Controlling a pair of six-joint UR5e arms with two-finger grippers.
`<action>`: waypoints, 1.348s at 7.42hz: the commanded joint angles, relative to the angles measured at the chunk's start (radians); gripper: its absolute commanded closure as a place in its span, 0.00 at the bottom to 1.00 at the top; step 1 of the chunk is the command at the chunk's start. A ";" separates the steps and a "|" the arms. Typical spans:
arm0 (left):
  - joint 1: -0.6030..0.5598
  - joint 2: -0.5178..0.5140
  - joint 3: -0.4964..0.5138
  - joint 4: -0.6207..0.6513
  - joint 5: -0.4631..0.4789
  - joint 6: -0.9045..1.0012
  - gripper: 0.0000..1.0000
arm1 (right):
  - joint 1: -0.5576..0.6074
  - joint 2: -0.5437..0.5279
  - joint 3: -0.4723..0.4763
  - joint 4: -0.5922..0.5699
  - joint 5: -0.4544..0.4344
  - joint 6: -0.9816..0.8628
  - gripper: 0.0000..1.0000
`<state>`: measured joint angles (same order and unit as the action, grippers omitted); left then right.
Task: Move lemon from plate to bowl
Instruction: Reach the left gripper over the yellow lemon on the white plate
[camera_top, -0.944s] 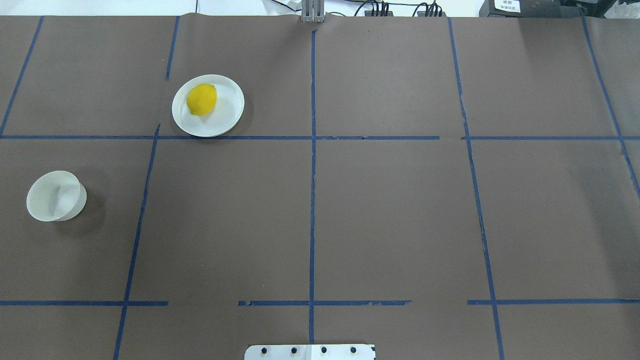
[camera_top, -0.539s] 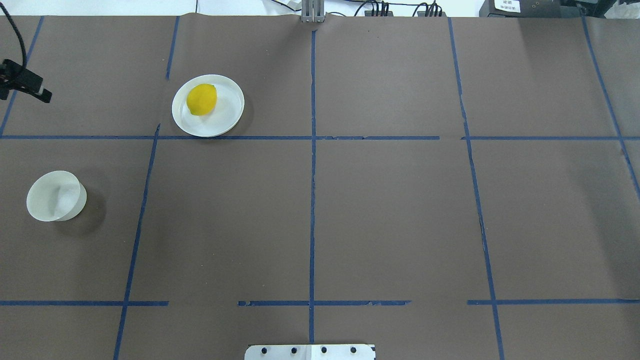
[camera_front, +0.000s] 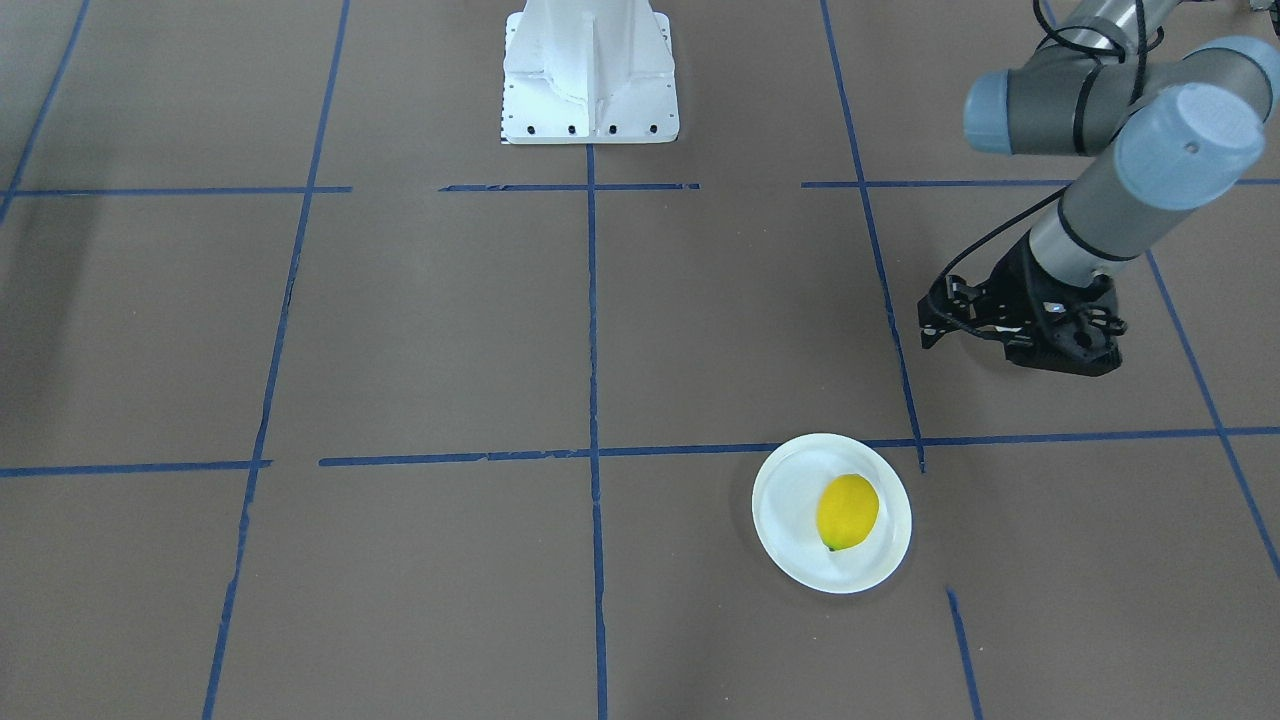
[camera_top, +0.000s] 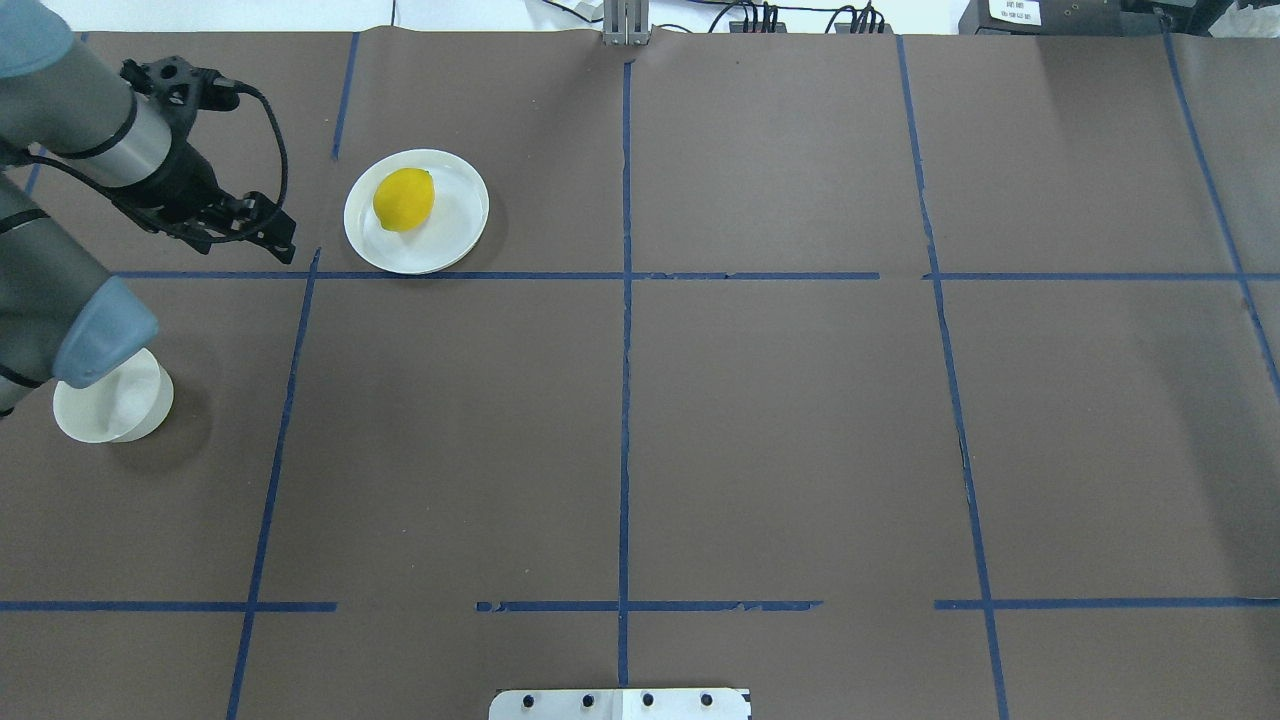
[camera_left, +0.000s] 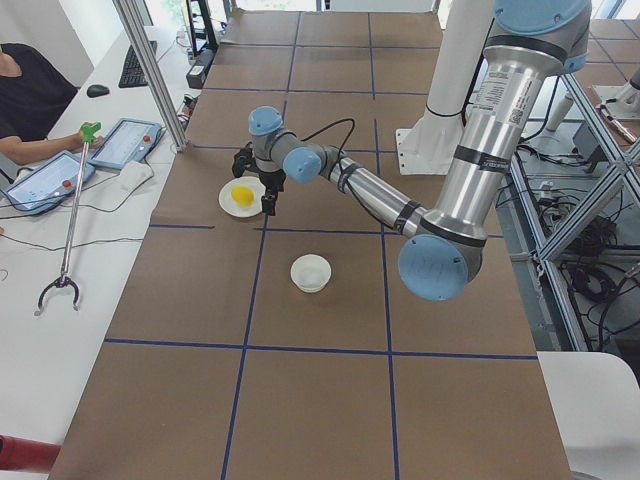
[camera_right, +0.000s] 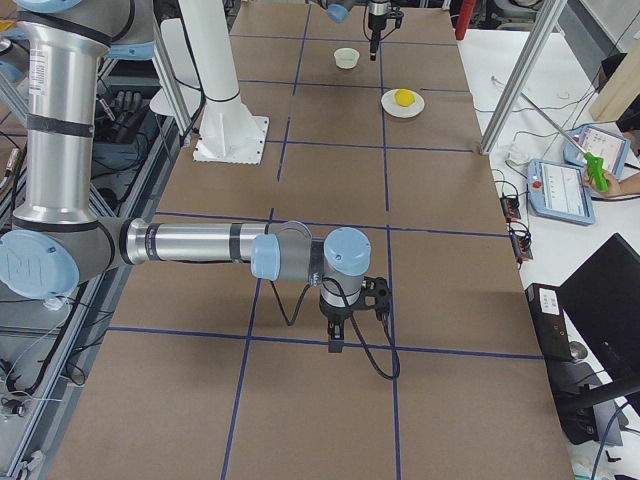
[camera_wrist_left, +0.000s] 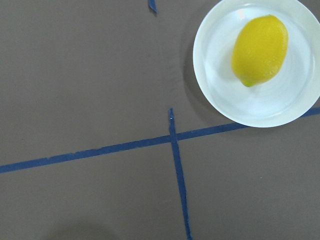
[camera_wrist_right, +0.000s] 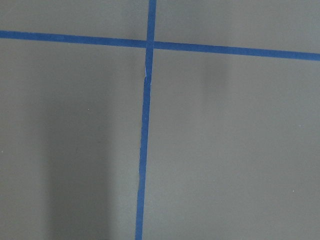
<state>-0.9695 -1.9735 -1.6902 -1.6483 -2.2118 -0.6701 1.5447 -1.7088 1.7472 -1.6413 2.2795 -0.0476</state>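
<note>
Lemon on plate, far L of table; bowl nearer robot base, further L, well apart.

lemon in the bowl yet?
No: in the overhead view the lemon lies on the plate, well apart from the bowl.

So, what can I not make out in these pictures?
1. bowl: overhead view, the left arm's elbow covers part of its rim; hidden behind the left arm in the front-facing view.
2. right gripper: only in the exterior right view, fingers too small to tell open or shut.
</note>
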 joint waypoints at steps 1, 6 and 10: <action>0.022 -0.141 0.150 -0.002 0.006 -0.023 0.00 | 0.000 0.000 0.000 0.000 0.000 0.000 0.00; 0.031 -0.311 0.498 -0.252 0.061 -0.135 0.00 | 0.000 0.000 0.000 0.000 0.002 0.000 0.00; 0.061 -0.350 0.584 -0.309 0.069 -0.141 0.00 | 0.000 0.000 0.000 0.000 0.000 0.000 0.00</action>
<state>-0.9204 -2.3192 -1.1211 -1.9427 -2.1451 -0.8093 1.5448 -1.7089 1.7472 -1.6414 2.2795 -0.0475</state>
